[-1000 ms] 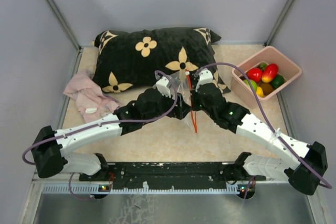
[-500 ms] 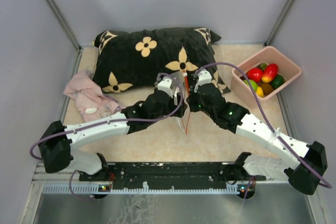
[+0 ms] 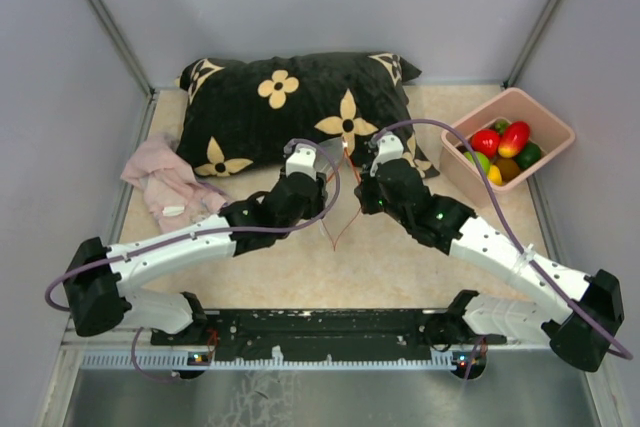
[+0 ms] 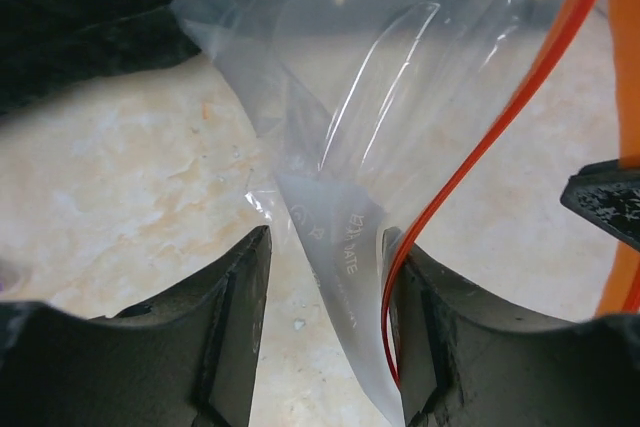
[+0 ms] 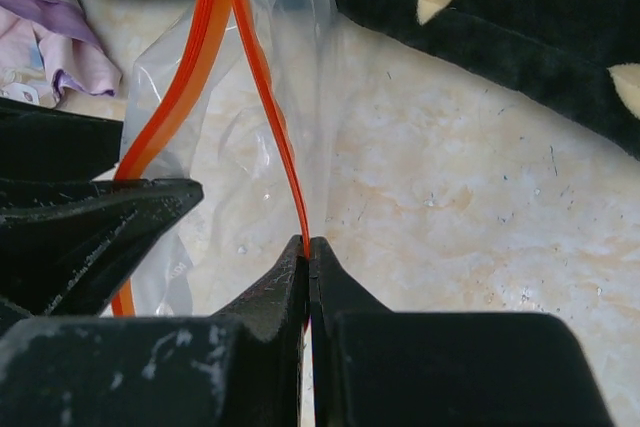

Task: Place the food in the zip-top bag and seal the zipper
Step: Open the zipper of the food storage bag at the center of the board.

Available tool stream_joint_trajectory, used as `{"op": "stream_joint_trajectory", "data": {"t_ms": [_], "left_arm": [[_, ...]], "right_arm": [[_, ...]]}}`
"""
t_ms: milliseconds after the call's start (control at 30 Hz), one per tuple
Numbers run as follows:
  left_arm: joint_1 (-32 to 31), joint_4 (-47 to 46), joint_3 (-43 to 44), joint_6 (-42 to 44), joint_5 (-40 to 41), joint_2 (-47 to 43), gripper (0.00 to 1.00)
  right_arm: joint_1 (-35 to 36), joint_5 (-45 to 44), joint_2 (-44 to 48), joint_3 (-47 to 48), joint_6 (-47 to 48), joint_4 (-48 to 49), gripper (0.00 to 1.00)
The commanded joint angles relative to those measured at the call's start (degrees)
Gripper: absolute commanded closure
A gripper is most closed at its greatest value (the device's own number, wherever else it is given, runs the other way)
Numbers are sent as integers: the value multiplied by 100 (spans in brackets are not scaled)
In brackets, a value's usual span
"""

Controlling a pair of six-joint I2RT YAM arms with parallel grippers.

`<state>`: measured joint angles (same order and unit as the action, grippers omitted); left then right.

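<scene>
Clear crinkly zip-top bag (image 3: 335,197) is at frame centre, empty. Right gripper (image 5: 309,241) fingers pinch its red-orange zipper strip (image 5: 270,107). Left gripper (image 4: 328,242) has shifted left, its fingers narrowing around the other lip but not yet clamped. The mouth has spread, nearly ready for food (image 3: 505,142).

centre: zip-top bag (image 4: 350,127) hangs | rear: pillow (image 3: 270,112) blocks | near: table (image 3: 380,277) open

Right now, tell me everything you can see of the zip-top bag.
The zip-top bag is clear, crinkly plastic with faint printed lettering, empty, held up with its mouth parted. The shut right hand pinches its red-orange zipper; its film sits inside the open left hand.
</scene>
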<state>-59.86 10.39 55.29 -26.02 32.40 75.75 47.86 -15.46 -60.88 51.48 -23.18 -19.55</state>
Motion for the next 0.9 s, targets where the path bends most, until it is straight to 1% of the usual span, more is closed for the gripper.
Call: {"op": "stream_joint_trajectory", "data": {"t_ms": [0,167,300,500,733,867], "left_arm": [[18,570,369,170,508,34,45],[40,866,571,320,838,42,44],[106,1157,657,345,1193,-36,44],[369,1425,524,302,1215,-181,46],[812,1559,352,291,802,-403,47],[907,1388,292,433,371,-457,47]], "right_arm": [[46,65,27,252,24,48,100],[41,132,-49,322,58,-16,100],[44,-43,-53,376,132,-150,100],[40,-299,-77,467,247,-304,100],[42,-604,-70,491,329,-444,100],[44,-418,-68,480,404,-330,100]]}}
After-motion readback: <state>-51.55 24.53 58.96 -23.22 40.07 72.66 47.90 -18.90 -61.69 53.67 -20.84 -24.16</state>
